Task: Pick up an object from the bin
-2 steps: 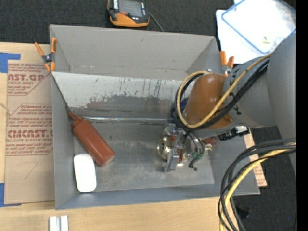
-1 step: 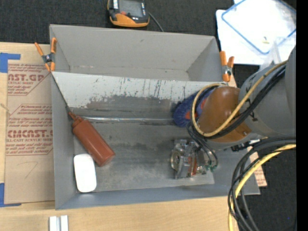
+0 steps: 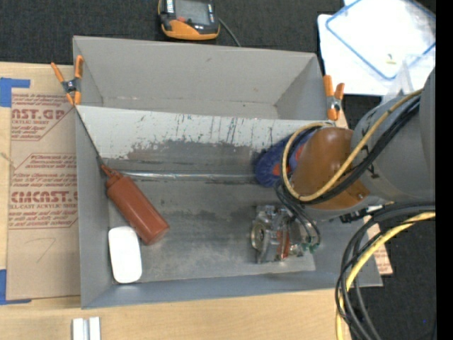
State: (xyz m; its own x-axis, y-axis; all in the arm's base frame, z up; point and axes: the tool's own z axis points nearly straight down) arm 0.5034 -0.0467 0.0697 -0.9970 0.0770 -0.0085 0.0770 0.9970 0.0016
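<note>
End effector [image 3: 279,238] is low over bare floor at the bin's [image 3: 198,69] front right. Can't tell if it's open or closed, and nothing shows in it. Nearest: blue thing [image 3: 267,165], partly under the wrist. Brown bottle [image 3: 134,204] and white bar [image 3: 124,255] are at left. Centre on one, descend straight.

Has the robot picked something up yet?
Not yet, it seems. The tool sits low at the right of the bin. The reddish-brown bottle and the white bar lie untouched at the left, and a blue thing lies by the arm. Grabbing one and lifting it out is left.
</note>
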